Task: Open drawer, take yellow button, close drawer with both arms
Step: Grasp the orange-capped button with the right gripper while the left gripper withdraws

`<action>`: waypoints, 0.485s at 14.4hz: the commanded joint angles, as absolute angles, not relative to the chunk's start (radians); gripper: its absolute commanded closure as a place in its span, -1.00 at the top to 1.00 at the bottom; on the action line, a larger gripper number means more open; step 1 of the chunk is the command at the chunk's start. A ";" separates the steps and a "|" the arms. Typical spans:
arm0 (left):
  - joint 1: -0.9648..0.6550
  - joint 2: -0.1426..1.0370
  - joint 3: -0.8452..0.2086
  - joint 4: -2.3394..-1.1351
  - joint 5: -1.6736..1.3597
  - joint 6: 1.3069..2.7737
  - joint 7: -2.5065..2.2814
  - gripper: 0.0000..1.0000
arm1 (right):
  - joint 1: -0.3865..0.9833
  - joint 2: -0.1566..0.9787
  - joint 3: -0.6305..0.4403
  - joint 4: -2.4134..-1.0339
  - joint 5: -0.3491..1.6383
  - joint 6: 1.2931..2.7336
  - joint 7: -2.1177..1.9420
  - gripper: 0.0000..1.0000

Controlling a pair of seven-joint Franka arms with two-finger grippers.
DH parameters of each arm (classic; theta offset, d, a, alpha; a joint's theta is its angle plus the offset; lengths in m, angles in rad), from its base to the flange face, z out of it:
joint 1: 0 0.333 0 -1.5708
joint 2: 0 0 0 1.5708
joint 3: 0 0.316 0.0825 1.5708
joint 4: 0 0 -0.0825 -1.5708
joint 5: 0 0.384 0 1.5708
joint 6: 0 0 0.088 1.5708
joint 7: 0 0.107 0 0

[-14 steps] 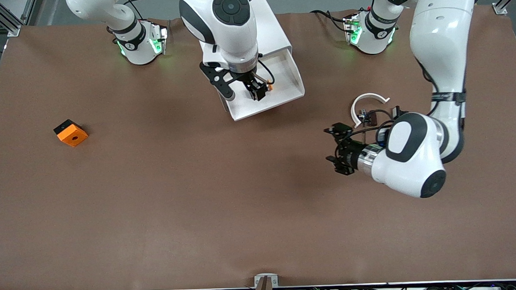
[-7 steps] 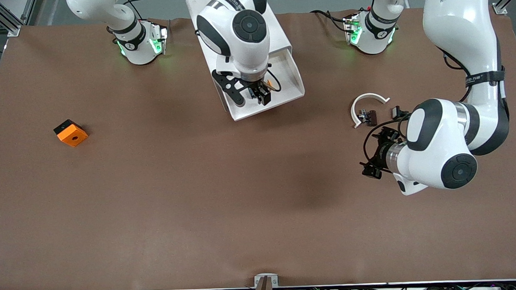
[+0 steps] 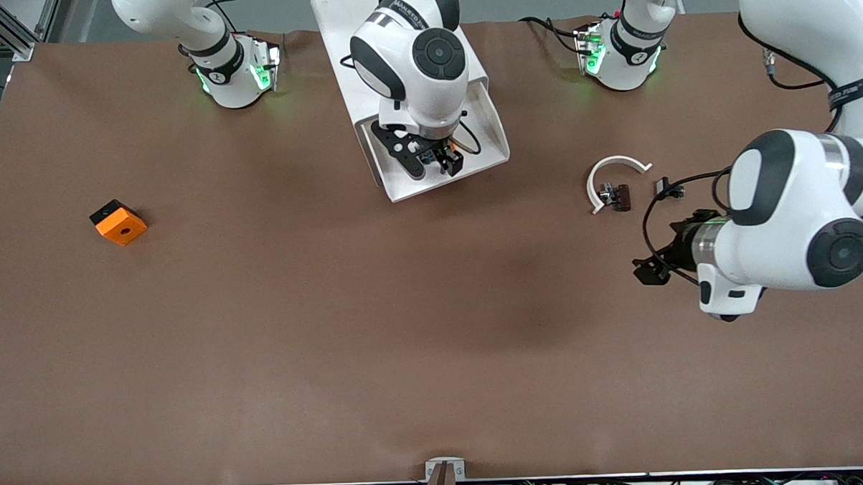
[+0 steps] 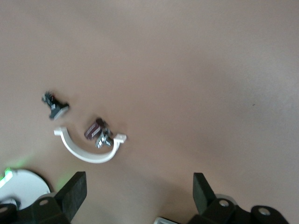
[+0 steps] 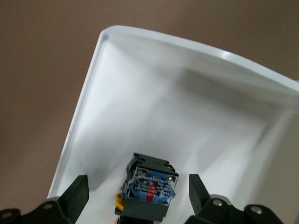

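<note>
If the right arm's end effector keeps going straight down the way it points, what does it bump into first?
Probably the button. It sits between the open fingers of the right end effector, lying in the pulled-out drawer. The drawer floor would come next.

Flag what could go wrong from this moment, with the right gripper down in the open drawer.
1. The right gripper straddles the button with its fingers apart; the button looks off-centre between them, so closing may tip or push it instead of gripping it.
2. The fingers sit close to the drawer wall and floor, so they may scrape it or shift the tray.
3. The left gripper hangs open over the table near a white curved piece and could sweep it.
</note>
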State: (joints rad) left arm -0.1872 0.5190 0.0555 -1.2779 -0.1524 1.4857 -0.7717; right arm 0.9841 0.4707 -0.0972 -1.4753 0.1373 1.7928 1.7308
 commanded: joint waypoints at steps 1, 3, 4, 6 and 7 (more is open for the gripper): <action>-0.178 0.384 0.055 -1.510 -0.140 1.654 -0.605 1.00 | 0.983 0.480 -0.104 -1.450 0.144 1.786 1.724 0.15; -0.189 0.350 0.048 -1.604 -0.130 1.739 -0.554 1.00 | 0.977 0.480 -0.104 -1.450 0.144 1.784 1.724 -0.08; -0.190 0.335 0.032 -1.641 -0.109 1.773 -0.528 1.00 | 0.976 0.479 -0.104 -1.450 0.143 1.784 1.724 -0.15; -0.183 0.301 -0.029 -1.718 -0.069 1.840 -0.428 1.00 | 0.980 0.479 -0.106 -1.448 0.132 1.782 1.724 -0.46; -0.184 0.284 -0.041 -1.753 -0.069 1.868 -0.425 1.00 | 0.979 0.479 -0.106 -1.447 0.132 1.782 1.724 -0.65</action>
